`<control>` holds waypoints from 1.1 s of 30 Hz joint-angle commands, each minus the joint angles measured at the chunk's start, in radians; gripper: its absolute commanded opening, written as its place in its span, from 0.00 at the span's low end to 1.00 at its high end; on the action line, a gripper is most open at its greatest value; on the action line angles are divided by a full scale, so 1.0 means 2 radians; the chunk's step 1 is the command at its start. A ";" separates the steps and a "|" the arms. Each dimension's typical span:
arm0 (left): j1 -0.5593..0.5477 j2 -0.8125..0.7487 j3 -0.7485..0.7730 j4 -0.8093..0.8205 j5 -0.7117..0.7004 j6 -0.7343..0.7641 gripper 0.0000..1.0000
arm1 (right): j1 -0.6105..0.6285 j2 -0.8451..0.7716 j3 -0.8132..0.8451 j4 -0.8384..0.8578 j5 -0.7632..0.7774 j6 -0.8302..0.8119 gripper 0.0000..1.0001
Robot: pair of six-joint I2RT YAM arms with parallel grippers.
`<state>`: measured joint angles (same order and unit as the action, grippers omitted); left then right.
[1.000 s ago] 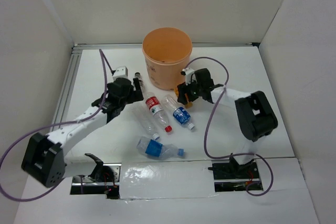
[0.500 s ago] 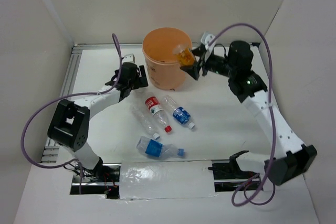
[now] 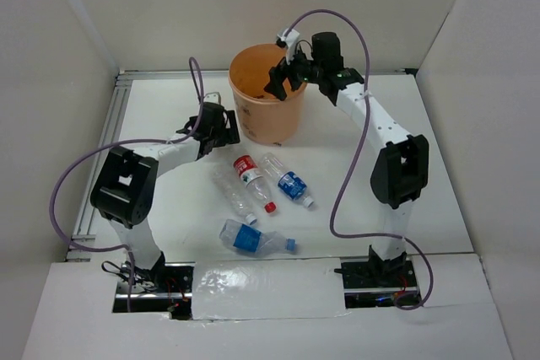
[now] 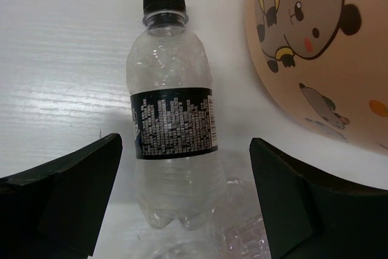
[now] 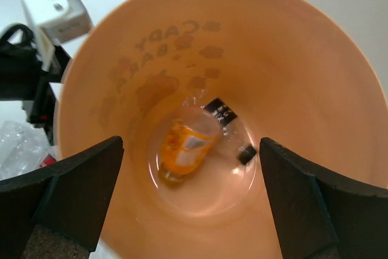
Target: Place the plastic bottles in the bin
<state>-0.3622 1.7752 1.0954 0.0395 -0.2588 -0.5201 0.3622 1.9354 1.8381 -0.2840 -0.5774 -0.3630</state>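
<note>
The orange bin [image 3: 268, 120] stands at the back of the table. My right gripper [image 3: 279, 83] hangs open over its mouth, holding nothing. The right wrist view looks down into the bin [image 5: 291, 59], between the open right gripper [image 5: 191, 145]: an orange bottle [image 5: 185, 147] and a clear dark-capped bottle [image 5: 233, 128] lie on the bottom. My left gripper [image 3: 223, 124] is low at the bin's left side, open. Between the open left gripper [image 4: 185, 144] a clear bottle with a black label and dark cap [image 4: 173, 131] lies on the table, untouched.
Several more bottles lie mid-table: a red-labelled one [image 3: 247, 170], a plain clear one [image 3: 233, 192], a blue-labelled one [image 3: 291, 182] and another blue-labelled one [image 3: 253, 239] nearer the front. White walls enclose the table. The bin's printed side [image 4: 321, 59] stands just right of the left gripper.
My right gripper carried the orange bottle up over the bin and opened; the bottle now lies inside. My left arm swung in to the bin's left side, over the black-labelled bottle.
</note>
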 commanded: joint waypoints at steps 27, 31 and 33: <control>-0.047 -0.184 0.130 0.081 0.079 0.048 0.01 | -0.077 -0.299 -0.414 -0.151 -0.113 -0.154 0.80; -0.057 -0.063 0.238 0.086 0.079 0.048 0.05 | -0.057 -0.284 -0.420 -0.133 -0.090 -0.137 0.89; -0.057 -0.026 0.269 0.086 0.079 0.043 0.14 | -0.041 -0.277 -0.411 -0.127 -0.075 -0.118 0.90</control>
<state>-0.4648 1.6093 1.5509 0.1898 -0.1234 -0.4232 0.2409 1.3594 1.0058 -0.5606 -0.7628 -0.6399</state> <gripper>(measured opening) 0.524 0.890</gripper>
